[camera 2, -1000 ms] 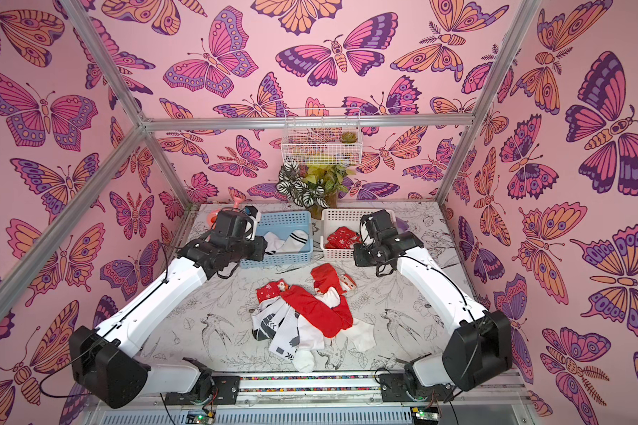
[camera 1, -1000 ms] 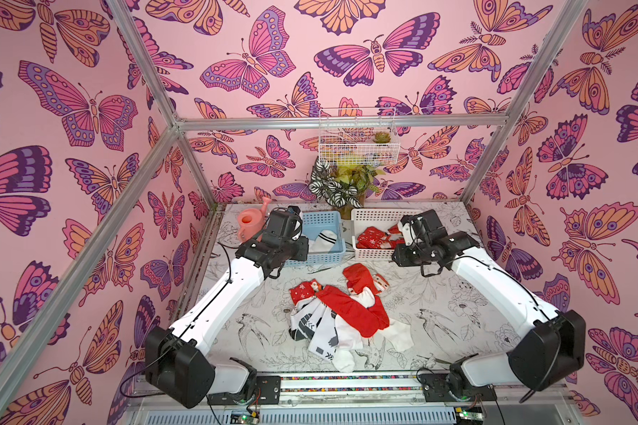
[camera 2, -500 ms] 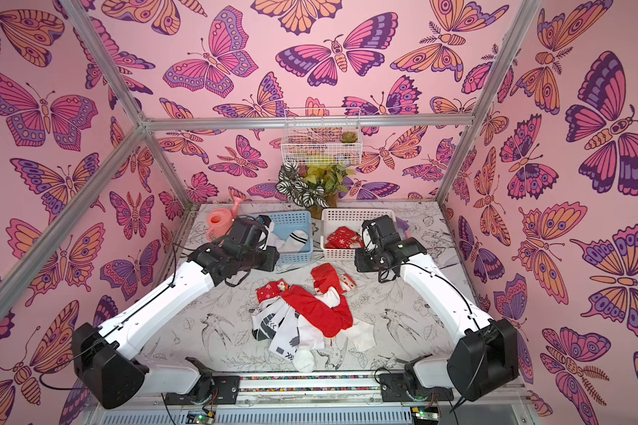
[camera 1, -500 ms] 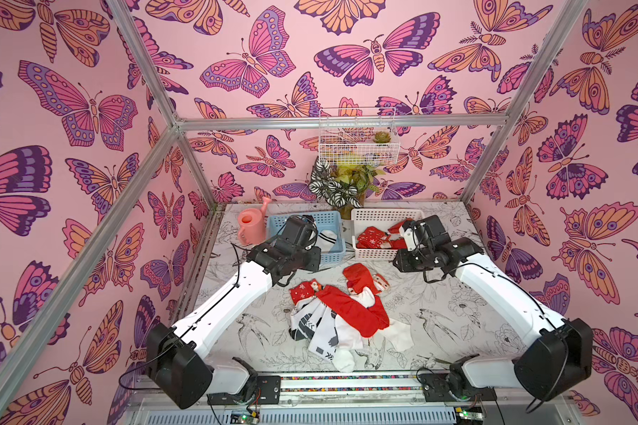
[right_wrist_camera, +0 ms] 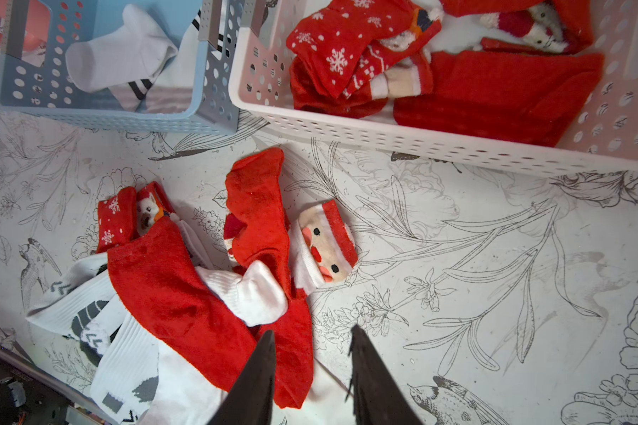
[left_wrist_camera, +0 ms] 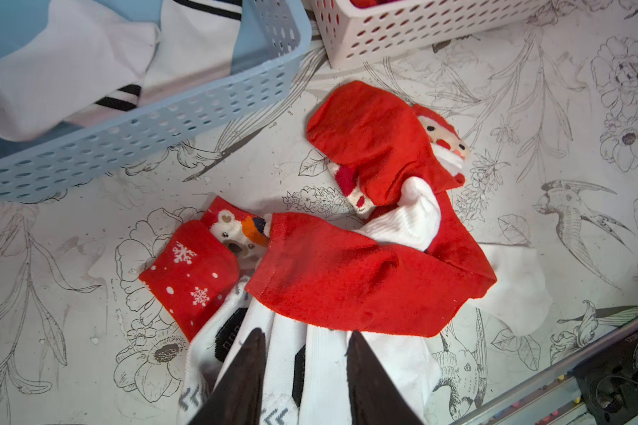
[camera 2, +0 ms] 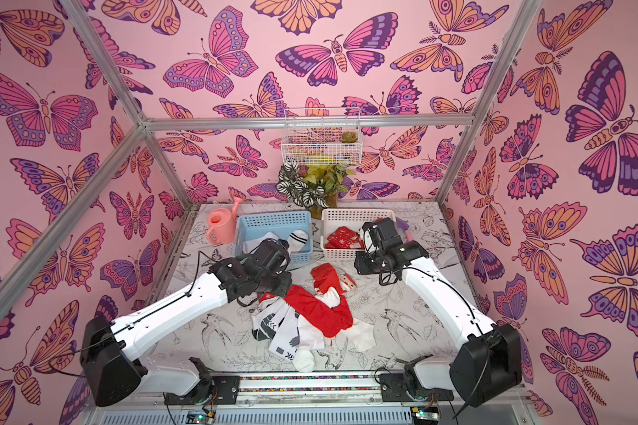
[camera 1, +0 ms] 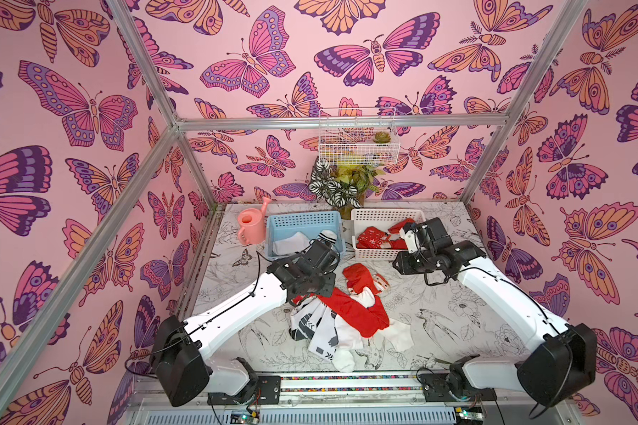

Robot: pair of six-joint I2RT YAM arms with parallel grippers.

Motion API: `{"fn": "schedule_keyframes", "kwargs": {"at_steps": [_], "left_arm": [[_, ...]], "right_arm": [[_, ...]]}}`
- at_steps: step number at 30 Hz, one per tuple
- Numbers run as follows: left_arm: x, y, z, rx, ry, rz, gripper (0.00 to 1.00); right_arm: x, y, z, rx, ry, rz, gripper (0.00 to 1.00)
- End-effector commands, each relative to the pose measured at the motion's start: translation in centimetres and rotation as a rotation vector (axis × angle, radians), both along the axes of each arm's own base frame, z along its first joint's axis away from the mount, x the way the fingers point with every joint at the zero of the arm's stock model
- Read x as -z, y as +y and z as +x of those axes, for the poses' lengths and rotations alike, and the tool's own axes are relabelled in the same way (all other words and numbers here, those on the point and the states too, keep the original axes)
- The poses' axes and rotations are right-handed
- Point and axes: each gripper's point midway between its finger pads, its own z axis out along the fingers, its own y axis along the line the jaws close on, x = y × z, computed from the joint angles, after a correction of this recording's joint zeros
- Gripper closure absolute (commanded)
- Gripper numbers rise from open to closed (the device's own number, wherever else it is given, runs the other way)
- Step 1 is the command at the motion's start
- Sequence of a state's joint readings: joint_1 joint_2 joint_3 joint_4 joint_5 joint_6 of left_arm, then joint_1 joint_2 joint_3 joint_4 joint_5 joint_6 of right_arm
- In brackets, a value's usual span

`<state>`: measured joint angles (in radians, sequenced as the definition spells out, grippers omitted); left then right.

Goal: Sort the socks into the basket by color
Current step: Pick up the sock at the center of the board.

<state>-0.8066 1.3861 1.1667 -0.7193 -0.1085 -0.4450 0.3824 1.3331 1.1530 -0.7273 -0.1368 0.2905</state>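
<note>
— So, where do the socks lie?

— Mostly in a loose pile on the middle of the table, with red ones lying over white ones. A long plain red sock stretches across the top. A snowflake sock with a bear's face peeks out from under its cuff. A Santa-faced sock sits at the pile's far edge, on the side towards the baskets. White socks with black and grey blocks fan out on the near side.

— And the baskets?

— Two stand side by side at the back of the table. The blue basket, on my left, holds white socks, one of them with black stripes. The white basket, on my right, holds red socks, some of them snowflaked. A pink watering can stands just beside the blue basket. A potted plant stands behind the gap between the two baskets.

— What about your grippers?

— My left gripper hangs over the near side of the pile, above the white patterned socks. Its dark fingers stand apart with nothing between them. Whether they touch the fabric I cannot tell. My right gripper hangs near the front of the white basket, raised above the table and clear of the pile. Its fingers are also parted and hold nothing
</note>
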Motion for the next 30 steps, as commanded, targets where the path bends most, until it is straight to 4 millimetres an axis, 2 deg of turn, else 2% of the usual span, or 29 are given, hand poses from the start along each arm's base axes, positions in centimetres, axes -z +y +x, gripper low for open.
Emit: {"fn": "schedule_keyframes", "kwargs": {"at_steps": [1, 9, 13, 21, 30], "left_arm": [[1.8, 0.2, -0.7, -0.023, 0.031, 0.058, 0.59], [3.2, -1.2, -1.7, 0.017, 0.04, 0.106, 0.5], [4.2, -2.0, -2.3, 0.042, 0.061, 0.126, 0.47], [5.8, -4.4, -3.6, 0.146, 0.076, 0.176, 0.48], [8.1, -5.0, -4.2, 0.162, 0.112, 0.201, 0.48]], "right_arm": [[-0.4, 0.2, -0.5, -0.011, -0.007, 0.01, 0.63], [-0.6, 0.0, -0.7, -0.006, -0.011, 0.008, 0.63], [-0.6, -0.9, -0.7, 0.033, -0.015, -0.022, 0.63], [-0.5, -1.7, -0.7, 0.067, -0.024, -0.046, 0.62], [-0.7, -2.4, -0.5, 0.099, -0.037, -0.044, 0.62]]}}
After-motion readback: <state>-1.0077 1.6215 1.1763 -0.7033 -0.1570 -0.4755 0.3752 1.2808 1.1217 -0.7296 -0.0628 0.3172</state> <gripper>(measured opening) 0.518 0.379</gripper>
